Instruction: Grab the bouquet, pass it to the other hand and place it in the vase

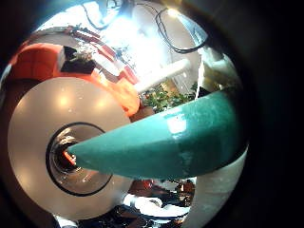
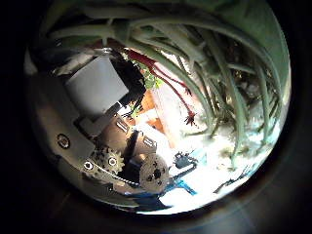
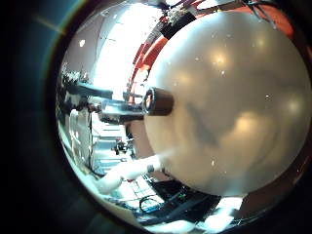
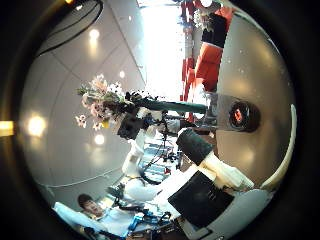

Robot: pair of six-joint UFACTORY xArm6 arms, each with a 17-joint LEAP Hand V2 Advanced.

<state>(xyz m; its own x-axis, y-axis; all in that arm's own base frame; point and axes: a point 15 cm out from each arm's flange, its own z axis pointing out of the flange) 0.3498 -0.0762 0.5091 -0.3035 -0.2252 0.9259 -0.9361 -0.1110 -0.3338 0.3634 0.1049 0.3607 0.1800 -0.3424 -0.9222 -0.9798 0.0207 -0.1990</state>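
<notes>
The bouquet fills the left thumb side palm view: its long stems (image 2: 219,68) run close across the palm, with my left hand's fingers (image 2: 107,107) curled beside them. In the right thumb side palm view the bouquet's flowers (image 4: 98,100) stick out of my left hand (image 4: 150,112), held above the round table (image 4: 70,170). The vase (image 4: 237,115) stands on the table right under the bouquet. It also shows in the left little finger side palm view (image 1: 74,161), seen from above, and in the right little finger side palm view (image 3: 159,100). My right hand's fingers (image 4: 215,185) are relaxed and hold nothing.
The table top (image 1: 38,123) spreads round the vase, and it fills the right little finger side palm view (image 3: 234,107). Bulky furniture (image 1: 52,62) stands beyond the table's edge. A robot arm (image 3: 127,174) reaches in near the table's rim.
</notes>
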